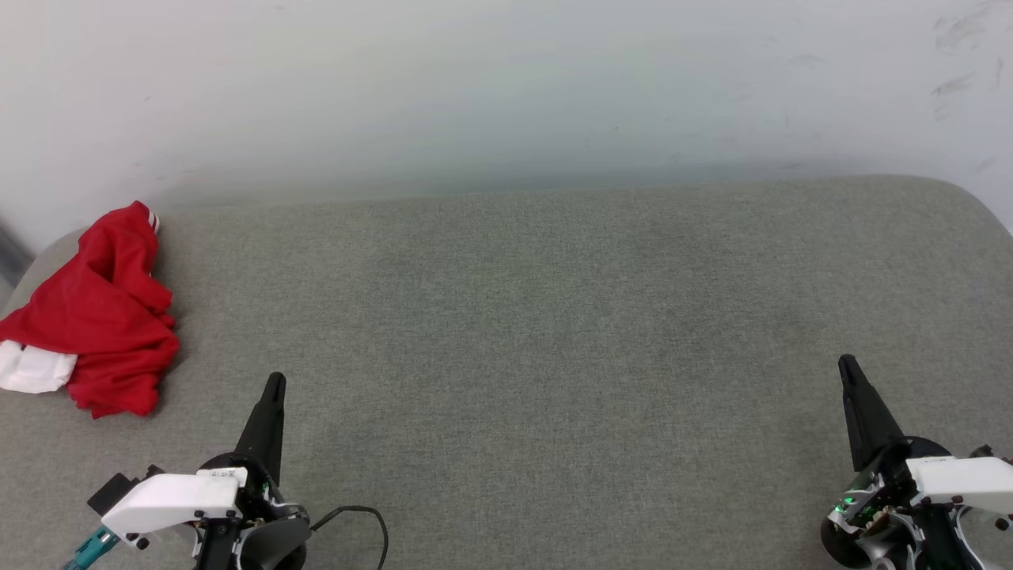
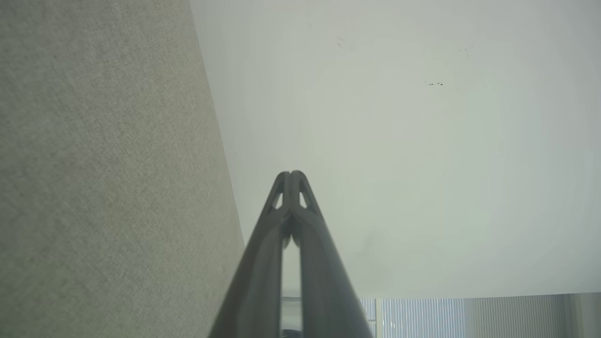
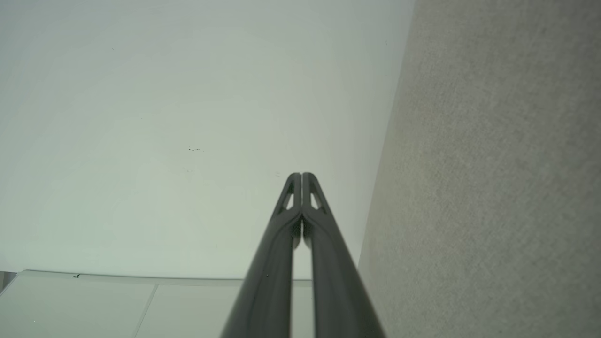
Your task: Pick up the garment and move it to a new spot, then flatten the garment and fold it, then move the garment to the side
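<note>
Left gripper [image 1: 275, 384] and right gripper [image 1: 847, 366] are resting clenched and empty in the head view. The crumpled red T-shirt [image 1: 99, 317] is lying at the grey upholstered surface's [image 1: 514, 332] far-left edge, near the left one. Both wrist views are showing fingertips [image 2: 285, 180] pressed together before a pale wall [image 2: 399, 141]. The cloth is looking soft, light and floppy, so pinching a raised red fold is probably going to work best.

Bare room: grey fabric surface [image 1: 554, 317], scuffed white wall [image 1: 506, 79].
</note>
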